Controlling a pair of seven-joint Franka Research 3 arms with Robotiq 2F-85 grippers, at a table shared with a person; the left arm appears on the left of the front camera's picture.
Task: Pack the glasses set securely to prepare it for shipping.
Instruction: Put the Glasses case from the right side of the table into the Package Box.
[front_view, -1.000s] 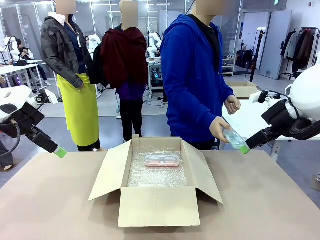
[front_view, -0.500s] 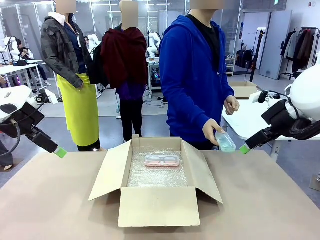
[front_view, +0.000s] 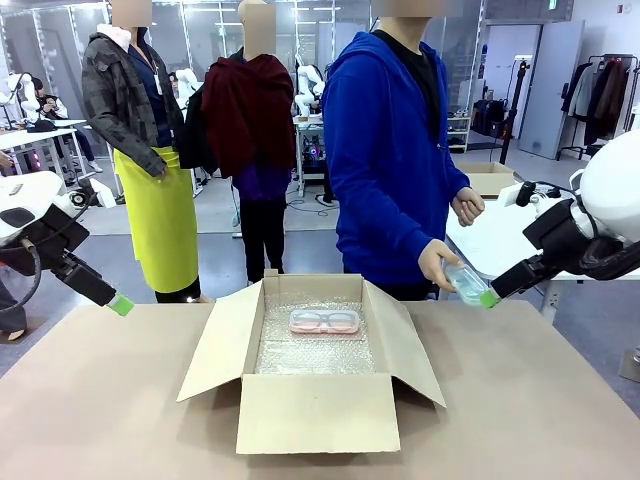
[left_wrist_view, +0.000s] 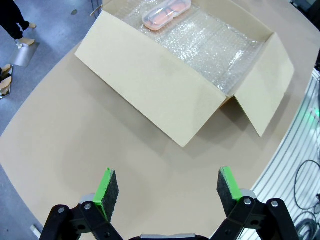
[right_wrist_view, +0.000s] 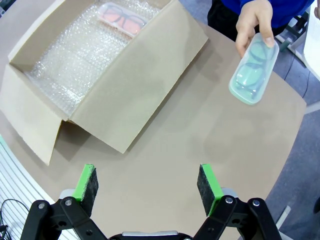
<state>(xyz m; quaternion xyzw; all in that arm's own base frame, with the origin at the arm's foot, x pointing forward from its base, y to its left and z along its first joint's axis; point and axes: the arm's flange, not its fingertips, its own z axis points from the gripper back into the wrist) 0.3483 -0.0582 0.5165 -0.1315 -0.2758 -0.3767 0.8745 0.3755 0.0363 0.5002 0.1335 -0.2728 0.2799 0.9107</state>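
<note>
A pink case (front_view: 325, 321) with glasses inside lies on bubble wrap at the far end of the open cardboard box (front_view: 310, 405); it also shows as the pink case (left_wrist_view: 166, 14) and pink case (right_wrist_view: 121, 16) in the wrist views. The person in blue holds the mint-green case (right_wrist_view: 252, 71) in one hand (front_view: 436, 263) beyond the box's right flap, close to my right gripper (front_view: 488, 298). That right gripper (right_wrist_view: 147, 184) is open and holds nothing. My left gripper (front_view: 121, 304) hovers at the table's left edge; the left gripper (left_wrist_view: 164, 189) is open and holds nothing.
The box's flaps (front_view: 222, 340) stand spread outward on the brown table (front_view: 120, 420). Two mannequins stand behind on the left. A white table (front_view: 500, 235) with another box sits at the back right.
The person's hand with the mint-green case moved in toward the box, then back out to the right near my right gripper. Both arms stayed still.
</note>
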